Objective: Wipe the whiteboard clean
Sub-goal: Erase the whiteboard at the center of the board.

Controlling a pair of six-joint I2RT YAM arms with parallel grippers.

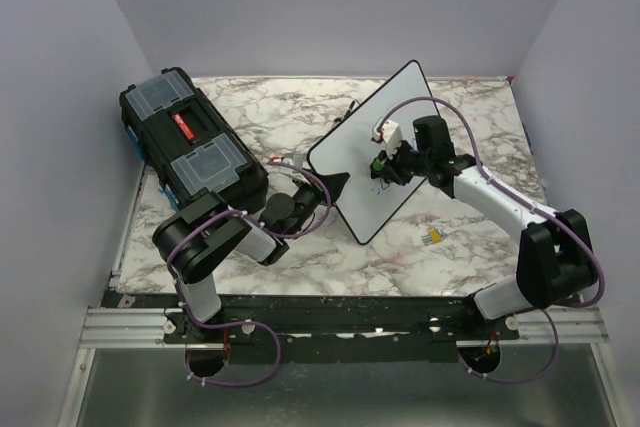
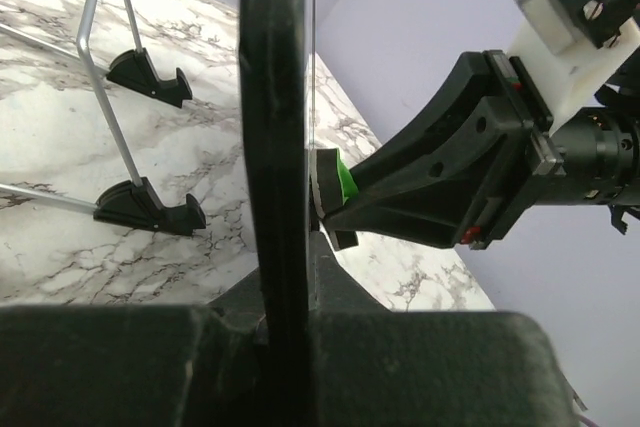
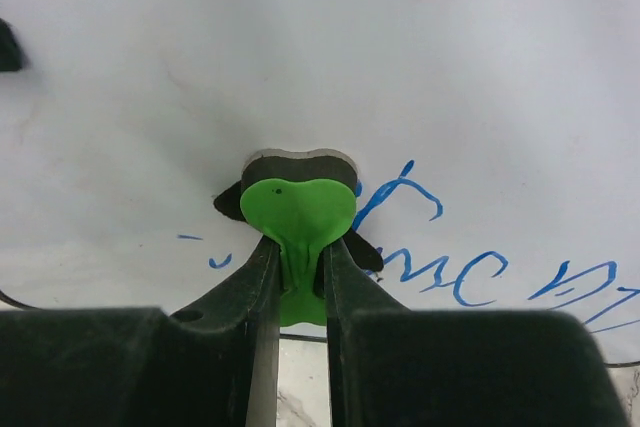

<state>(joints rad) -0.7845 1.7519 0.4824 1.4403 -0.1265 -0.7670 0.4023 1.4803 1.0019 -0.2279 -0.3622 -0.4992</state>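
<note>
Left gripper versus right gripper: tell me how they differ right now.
The left gripper is shut on the black frame of the whiteboard; the right gripper is shut on a green eraser pressed against its white face beside blue handwriting. The left gripper meets the board edge-on, the right gripper faces it squarely. Both are shut, working on one board.

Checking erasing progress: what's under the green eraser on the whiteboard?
A grey pad edge against the whiteboard, blue writing beside it. Any ink beneath the green eraser is hidden.
</note>
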